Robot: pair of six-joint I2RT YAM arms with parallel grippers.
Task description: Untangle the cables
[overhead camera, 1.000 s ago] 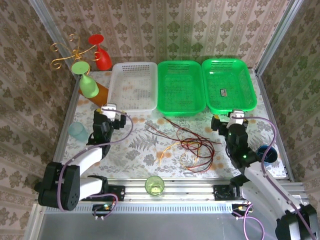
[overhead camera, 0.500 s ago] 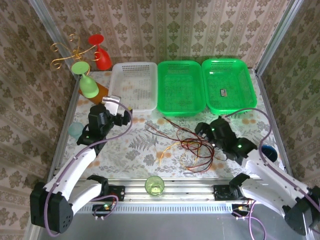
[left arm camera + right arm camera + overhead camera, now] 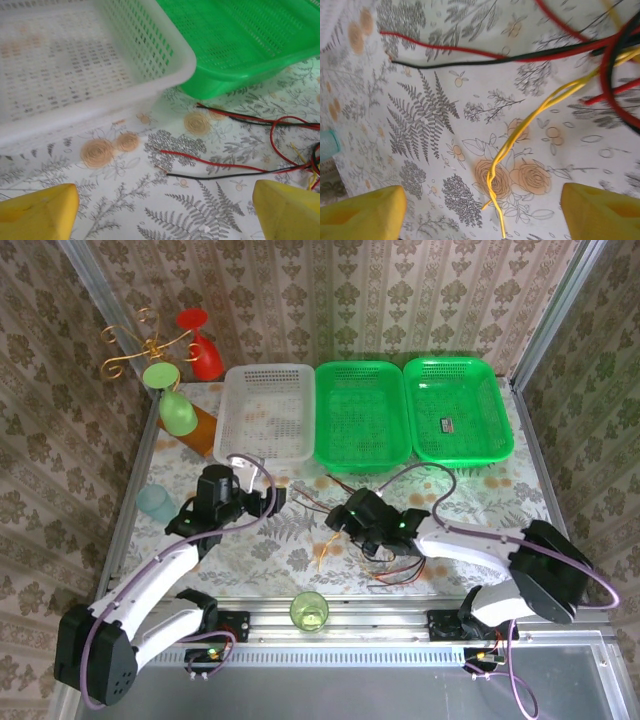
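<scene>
Where the cables lie loosely tangled on the flowered table, just near of the middle green basket, the right gripper hangs over their left part, fingers spread wide with only a yellow wire on the cloth between them. The left gripper, left of the tangle by the white basket, is likewise released and empty.

Bright, even light falls from overhead, leaving only soft, faint shadows on the desk and no harsh glare, though close up the white basket goes milky and blurred, and the yellow fingertips of the right tool sit out of focus.
</scene>
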